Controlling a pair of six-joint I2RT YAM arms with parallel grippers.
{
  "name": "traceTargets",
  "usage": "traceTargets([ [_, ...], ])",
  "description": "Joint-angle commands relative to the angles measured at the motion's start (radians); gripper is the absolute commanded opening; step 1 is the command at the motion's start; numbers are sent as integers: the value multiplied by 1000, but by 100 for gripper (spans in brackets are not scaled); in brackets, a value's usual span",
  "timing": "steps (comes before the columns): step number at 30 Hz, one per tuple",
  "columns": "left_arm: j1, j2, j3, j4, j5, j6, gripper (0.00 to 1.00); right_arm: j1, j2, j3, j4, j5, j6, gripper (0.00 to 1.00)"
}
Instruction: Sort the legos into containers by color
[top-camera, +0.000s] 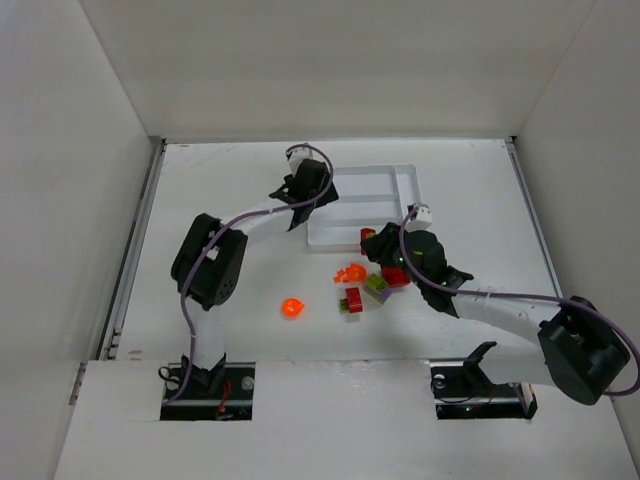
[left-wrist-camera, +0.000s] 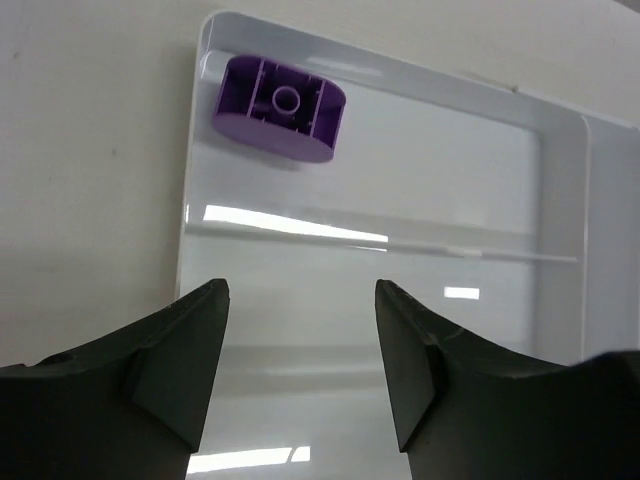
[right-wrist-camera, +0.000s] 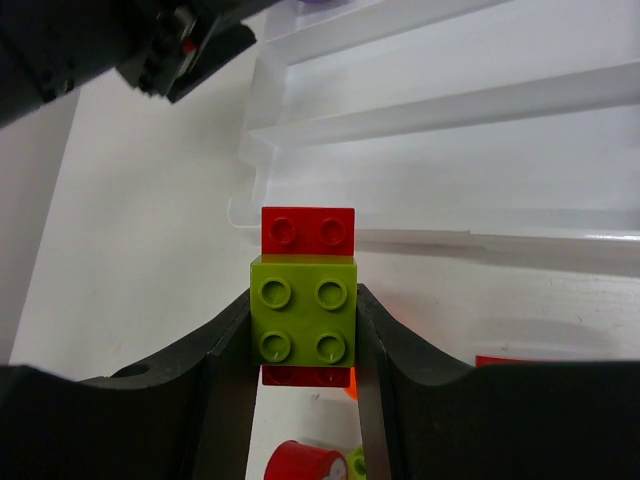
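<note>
The white tray of containers lies at the table's middle back. My left gripper hovers open and empty over the tray's left end. A purple lego lies upside down in the corner of one long slot ahead of it. My right gripper is shut on a lime green brick stuck on a longer red brick, just short of the tray's near rim. Loose legos lie in front: orange pieces, a red brick, a lime and purple piece, and an orange round piece.
The left arm's wrist hangs over the tray's left end in the right wrist view. A red round piece lies under my right fingers. White walls enclose the table on three sides.
</note>
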Motion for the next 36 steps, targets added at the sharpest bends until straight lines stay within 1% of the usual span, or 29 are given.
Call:
traceTargets([
  [1, -44, -259, -163, 142, -3, -28, 57, 1, -46, 32, 75, -73, -4, 19],
  [4, -79, -430, -368, 209, 17, -103, 54, -22, -52, 25, 100, -190, 45, 19],
  [8, -145, -638, -649, 361, 49, -209, 54, -60, -32, 23, 167, -365, 131, 20],
  [11, -174, -783, -807, 448, 63, -298, 54, -57, 0, 35, 219, -419, 199, 20],
  [14, -188, -883, -903, 518, 63, -355, 54, -56, 40, 65, 259, -436, 285, 23],
  [20, -217, -989, -983, 597, 69, -366, 58, -40, 116, 109, 348, -452, 461, 22],
  [25, -225, -986, -1004, 693, 120, -385, 59, -14, 181, 129, 423, -442, 555, 22],
  [29, -234, -966, -1026, 757, 114, -413, 58, 0, 199, 126, 478, -420, 624, 21],
  [32, -230, -973, -1036, 772, 117, -435, 57, 0, 199, 111, 531, -380, 674, 21],
  [36, -237, -996, -1042, 765, 99, -441, 57, -4, 210, 112, 546, -351, 707, 21],
])
